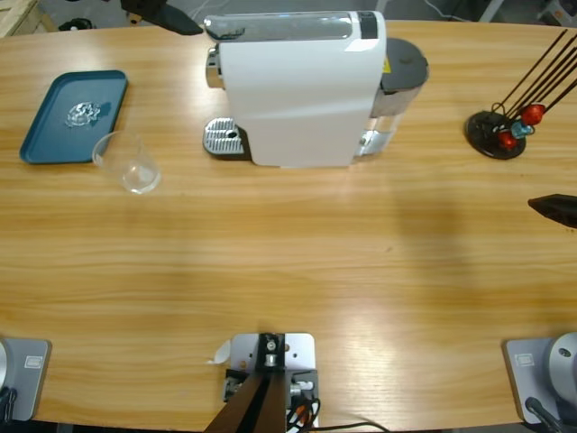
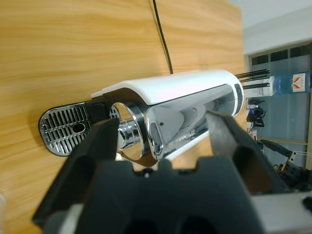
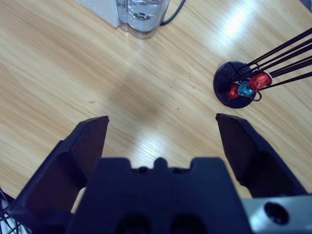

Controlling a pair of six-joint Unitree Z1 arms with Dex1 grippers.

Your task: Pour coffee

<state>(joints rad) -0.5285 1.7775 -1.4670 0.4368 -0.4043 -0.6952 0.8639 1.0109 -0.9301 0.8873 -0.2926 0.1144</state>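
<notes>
A white coffee machine (image 1: 302, 86) stands at the back middle of the table, its chrome spout (image 2: 127, 136) over a slotted drip tray (image 1: 224, 138). To its left, on the wood, an empty clear plastic cup (image 1: 128, 162) stands. No brown coffee shows in any view. My left gripper (image 2: 161, 131) is open and faces the machine's spout end from a distance; in the high view the left gripper (image 1: 173, 16) sits at the top edge. Over bare table at the right edge, my right gripper (image 1: 552, 208) is open with nothing in it, as the right wrist view (image 3: 163, 124) also shows.
A blue tray (image 1: 45, 135) with a crumpled clear item (image 1: 84, 114) lies at the far left. A black capsule stand (image 1: 494, 135) with red and blue capsules (image 3: 247, 87) is at the right. The machine's water tank (image 3: 142, 14) is at its right end.
</notes>
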